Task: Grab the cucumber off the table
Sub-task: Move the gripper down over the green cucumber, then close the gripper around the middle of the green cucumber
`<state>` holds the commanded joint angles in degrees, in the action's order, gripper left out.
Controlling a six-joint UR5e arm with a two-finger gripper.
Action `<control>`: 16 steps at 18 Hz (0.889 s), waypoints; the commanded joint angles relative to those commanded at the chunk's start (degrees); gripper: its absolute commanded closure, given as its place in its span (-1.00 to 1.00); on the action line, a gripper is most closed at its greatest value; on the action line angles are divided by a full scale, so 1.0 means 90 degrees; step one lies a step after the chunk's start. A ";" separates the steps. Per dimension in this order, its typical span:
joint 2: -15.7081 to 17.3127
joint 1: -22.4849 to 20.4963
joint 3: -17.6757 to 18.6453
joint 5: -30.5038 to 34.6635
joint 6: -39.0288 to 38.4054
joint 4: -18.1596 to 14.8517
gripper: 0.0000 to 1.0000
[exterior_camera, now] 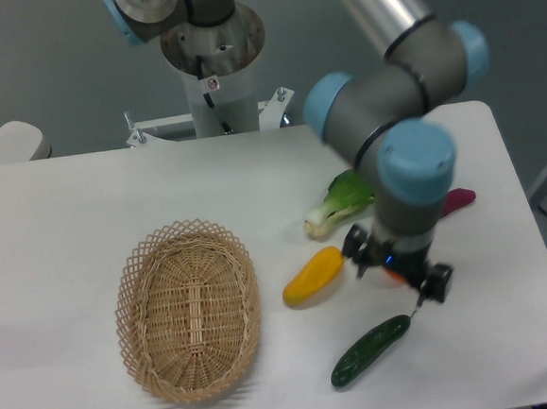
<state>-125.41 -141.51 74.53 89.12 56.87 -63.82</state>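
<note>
Down at five o'clock on the table (66,221), near the front edge: the cucumber (369,350), dark green, glossy, gently curved, lying on a slant with its thin stem tip pointing up toward one o'clock. Just above that stem end, the gripper (399,272), hanging from the grey-and-blue arm (395,129) and apparently empty, nothing seen between the fingers; how wide the jaws stand, impossible to tell from this angle, the fingertips lost in dark hardware and blur. Close over the target, then, but no contact visible yet, and the cucumber flat on the surface, not lifted. Around it: a yellow vegetable (313,275) at ten o'clock from the cucumber, near but apart; a bok choy (338,203) farther back at twelve; a purple vegetable (458,199) peeking out behind the wrist at one o'clock; a wicker basket (188,310) well off at nine. Now the handling, as a judgement: probably light, fairly stiff, unlikely to sag when raised, but that shiny rounded skin looks slippery and liable to roll or squirt out of a pinch. Best bet, a grip across the thick middle of the body, jaws square to its long axis, not out at the tapering stem end where the fingers sit closest right now. So likely a small shift toward seven o'clock and a wrist turn to match the slant before closing. Firm squeeze, not a crushing one.
</note>
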 joint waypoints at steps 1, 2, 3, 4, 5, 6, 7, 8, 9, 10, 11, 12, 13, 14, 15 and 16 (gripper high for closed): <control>-0.0107 0.0059 0.0010 0.0019 0.0000 0.0117 -1.00; -0.0224 0.0117 0.0019 0.0029 0.0000 0.0244 -1.00; -0.0342 0.0176 0.0020 0.0029 0.0019 0.0371 -1.00; -0.0449 0.0215 0.0010 0.0029 0.0020 0.0507 -1.00; -0.0518 0.0235 0.0019 0.0010 0.0039 0.0634 -1.00; -0.0577 0.0235 0.0020 0.0010 0.0078 0.0713 -1.00; -0.0606 0.0235 0.0020 0.0019 0.0097 0.0733 -1.00; -0.0616 0.0235 0.0020 0.0020 0.0146 0.0753 -1.00; -0.0636 0.0235 0.0058 0.0020 0.0282 0.0772 -1.00; -0.0645 0.0235 0.0088 0.0029 0.0457 0.0782 -1.00; -0.0646 0.0235 0.0098 0.0029 0.0662 0.0782 -1.00; -0.0655 0.0235 0.0107 0.0029 0.0828 0.0782 -1.00; -0.0655 0.0235 0.0127 0.0029 0.0927 0.0792 -1.00; -0.0675 0.0235 0.0127 0.0029 0.1005 0.0801 -1.00; -0.0713 0.0235 0.0108 0.0029 0.1083 0.0831 -1.00; -0.0724 0.0235 0.0127 0.0029 0.1123 0.0947 -1.00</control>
<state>-131.92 -139.39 75.67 89.38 66.97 -55.29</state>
